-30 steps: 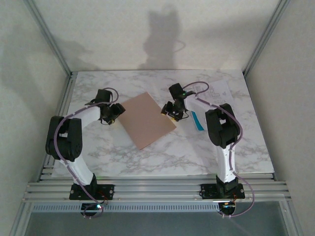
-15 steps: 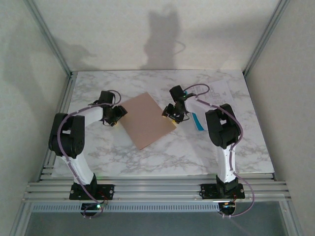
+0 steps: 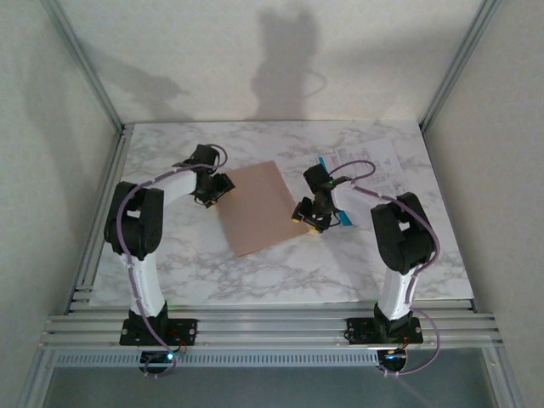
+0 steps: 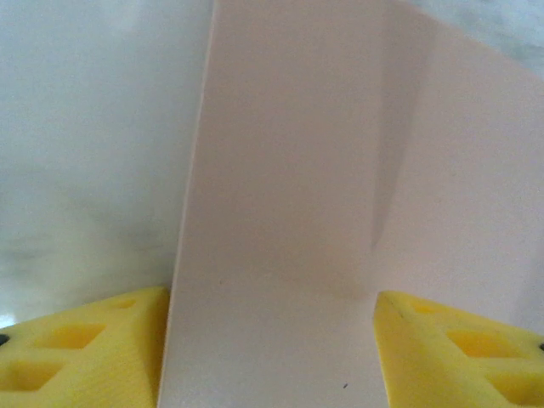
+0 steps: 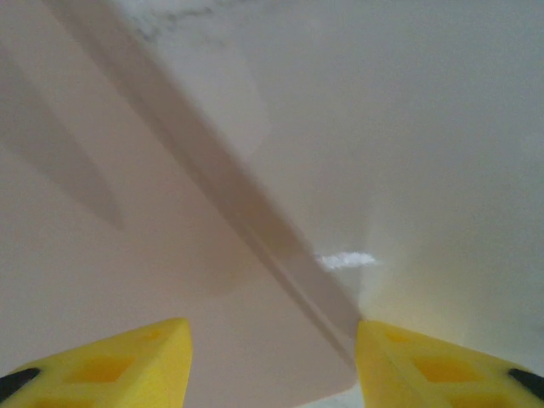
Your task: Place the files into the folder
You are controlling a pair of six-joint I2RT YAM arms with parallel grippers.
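Note:
The pinkish-tan folder (image 3: 259,204) lies flat and closed, turned at an angle, in the middle of the marble table. My left gripper (image 3: 216,190) is at its left edge. In the left wrist view the yellow fingers stand apart, open, with the folder (image 4: 297,170) spread between and beneath them (image 4: 270,296). My right gripper (image 3: 310,218) is at the folder's right corner, open, and that corner (image 5: 127,255) lies between its fingertips (image 5: 272,327). The files (image 3: 370,161) are white printed sheets at the back right, with a blue strip (image 3: 343,218) showing beside the right arm.
The table (image 3: 280,272) is white marble, walled by pale panels and aluminium posts at the left, right and back. A metal rail (image 3: 272,327) carrying both arm bases runs along the near edge.
The left gripper has moved back and right along the folder's left edge. The right gripper has slid nearer and right to the folder's right corner. The folder has turned slightly, and the right arm's shift shows more of the files.

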